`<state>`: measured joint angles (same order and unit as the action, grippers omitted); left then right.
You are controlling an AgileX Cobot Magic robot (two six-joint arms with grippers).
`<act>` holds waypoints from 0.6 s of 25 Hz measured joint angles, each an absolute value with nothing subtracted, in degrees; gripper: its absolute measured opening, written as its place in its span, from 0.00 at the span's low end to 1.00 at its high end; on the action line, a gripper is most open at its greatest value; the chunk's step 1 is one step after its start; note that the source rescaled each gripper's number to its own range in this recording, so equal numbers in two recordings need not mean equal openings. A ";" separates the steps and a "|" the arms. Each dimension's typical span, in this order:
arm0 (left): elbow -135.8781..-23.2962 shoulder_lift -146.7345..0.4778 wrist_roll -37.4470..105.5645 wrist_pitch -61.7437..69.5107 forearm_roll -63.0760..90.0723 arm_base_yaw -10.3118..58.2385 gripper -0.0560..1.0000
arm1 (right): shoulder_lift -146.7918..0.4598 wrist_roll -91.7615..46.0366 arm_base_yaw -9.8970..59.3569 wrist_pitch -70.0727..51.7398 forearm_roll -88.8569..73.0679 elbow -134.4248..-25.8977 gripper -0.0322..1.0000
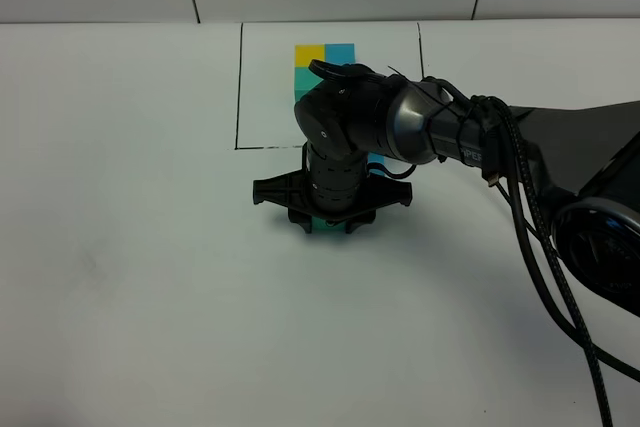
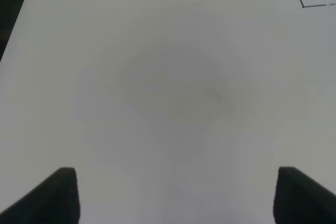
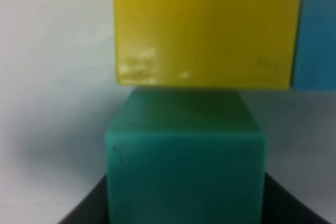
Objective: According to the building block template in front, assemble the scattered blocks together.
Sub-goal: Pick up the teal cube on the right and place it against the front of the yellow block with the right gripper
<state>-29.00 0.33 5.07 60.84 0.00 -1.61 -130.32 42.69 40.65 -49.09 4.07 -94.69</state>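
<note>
The template's yellow [image 1: 309,53], blue [image 1: 340,51] and teal-green [image 1: 304,82] squares lie inside the black-lined rectangle [image 1: 238,87] at the back. My right gripper [image 1: 326,223] reaches across the middle, just in front of the frame, and is shut on the loose teal-green cube [image 1: 322,221]. In the right wrist view that cube [image 3: 184,177] is just short of the loose yellow cube [image 3: 207,27], and the loose blue cube [image 3: 317,30] sits beside the yellow one. A sliver of the blue cube [image 1: 377,161] shows in the high view; the yellow one is hidden by the arm. My left gripper [image 2: 178,198] is open and empty.
The right arm and its black cables [image 1: 540,247] run across the right side of the white table [image 1: 130,277]. A corner of the black frame line [image 2: 304,4] shows in the left wrist view. The left arm is outside the high view.
</note>
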 joint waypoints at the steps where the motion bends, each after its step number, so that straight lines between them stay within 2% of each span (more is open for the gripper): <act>1: -29.00 0.33 5.07 60.84 0.00 -1.61 0.77 | -130.32 42.80 40.65 -49.09 4.10 -94.69 0.06; 15: -29.00 0.33 5.07 60.84 0.00 -1.61 0.77 | -130.37 43.16 40.65 -48.86 5.56 -94.69 0.06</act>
<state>-29.00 0.33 5.07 60.84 0.00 -1.61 -130.37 43.16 40.65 -48.86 5.56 -94.69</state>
